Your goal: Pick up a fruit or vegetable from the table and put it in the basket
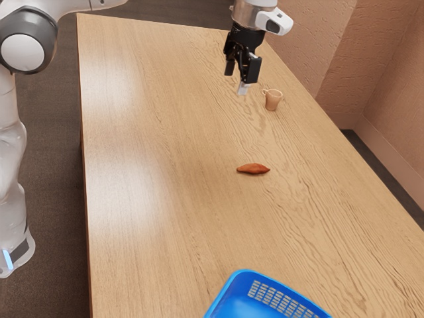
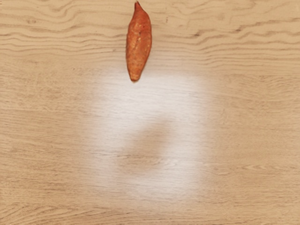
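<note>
Sweet potato (image 1: 254, 169) outside blue basket (image 1: 246, 273)

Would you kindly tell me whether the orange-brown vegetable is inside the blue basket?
No, the orange-brown vegetable lies on the table, clearly apart from the blue basket.

From where I sit at the controls, I can't read any text, label, brand, number or sign in either view.
</note>
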Controlling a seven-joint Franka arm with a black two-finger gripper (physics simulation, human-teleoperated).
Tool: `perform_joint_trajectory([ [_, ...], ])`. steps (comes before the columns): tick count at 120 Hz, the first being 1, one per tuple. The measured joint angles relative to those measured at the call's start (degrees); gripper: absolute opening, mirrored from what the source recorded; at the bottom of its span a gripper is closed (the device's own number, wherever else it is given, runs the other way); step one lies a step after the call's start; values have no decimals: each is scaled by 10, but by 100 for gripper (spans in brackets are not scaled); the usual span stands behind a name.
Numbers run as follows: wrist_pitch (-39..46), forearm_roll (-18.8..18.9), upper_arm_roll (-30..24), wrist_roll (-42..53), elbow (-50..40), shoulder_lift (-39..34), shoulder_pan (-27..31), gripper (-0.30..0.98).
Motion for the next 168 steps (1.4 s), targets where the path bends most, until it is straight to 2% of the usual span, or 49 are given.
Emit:
perform_joint_trajectory([
  [20,-3,-4,0,-3,8,0,2,69],
  [31,-23,-6,-2,-4,130,-2,5,69],
  [41,-36,-6,-1,-5,169,18,9,69],
  [49,-38,-6,7,-5,172,52,21,68],
  [59,-36,-7,11,-6,172,104,92,68],
  [65,-35,-7,12,-6,171,126,113,69],
  [90,-17,-11,8,-8,164,163,113,69],
  [105,15,-31,10,-8,164,201,116,69],
  [151,194,-21,8,6,-13,189,59,69],
  [168,235,-8,7,20,-39,181,39,69],
])
